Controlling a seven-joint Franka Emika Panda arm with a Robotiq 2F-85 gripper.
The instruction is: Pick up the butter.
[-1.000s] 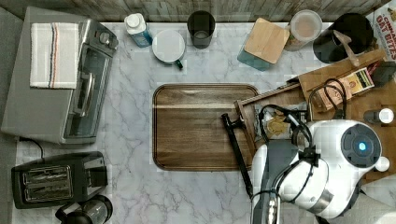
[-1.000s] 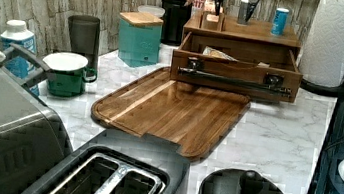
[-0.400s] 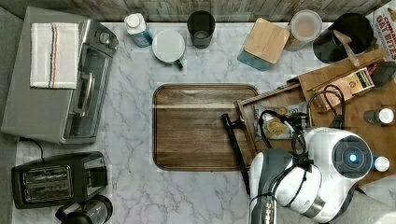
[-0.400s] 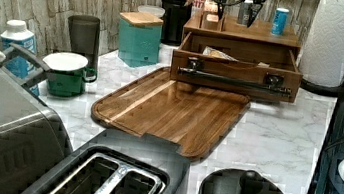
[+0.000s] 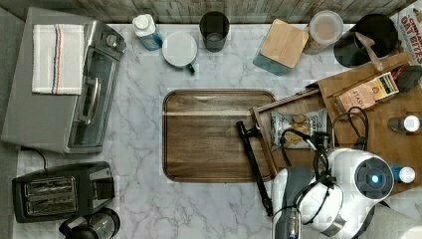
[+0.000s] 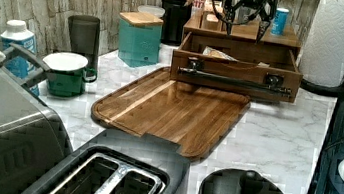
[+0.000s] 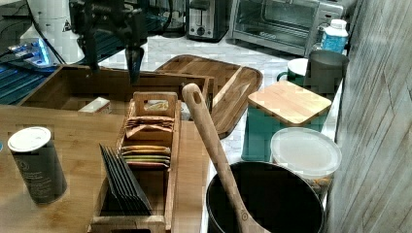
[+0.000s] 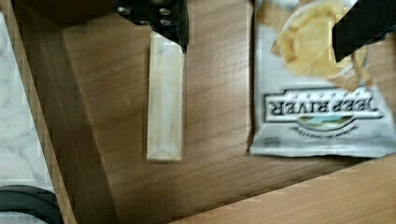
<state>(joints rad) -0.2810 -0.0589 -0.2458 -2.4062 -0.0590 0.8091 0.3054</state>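
The butter [image 8: 164, 102], a slim cream-white stick, lies flat on the floor of the open wooden drawer [image 6: 236, 75], beside a silvery chip bag [image 8: 317, 93]. In the right view the butter [image 7: 94, 104] shows as a pale block inside the drawer. My gripper [image 6: 246, 25] hangs open above the drawer, holding nothing. In the wrist view one dark finger [image 8: 170, 21] overlaps one end of the butter and the other finger [image 8: 364, 23] sits over the chip bag. In the top view the arm's white body [image 5: 348, 191] covers the butter's spot.
A wooden tray [image 5: 214, 134] lies on the marble counter next to the drawer's black handle [image 5: 253, 162]. A tea box [image 5: 366, 92] and cans [image 5: 404, 123] stand on the drawer unit's top. A teal canister [image 6: 139, 37], mug [image 6: 64, 74], toaster and oven stand around.
The gripper has come down toward the open drawer in the left view. In the top view the arm has shifted toward the picture's bottom. The fingers stay open.
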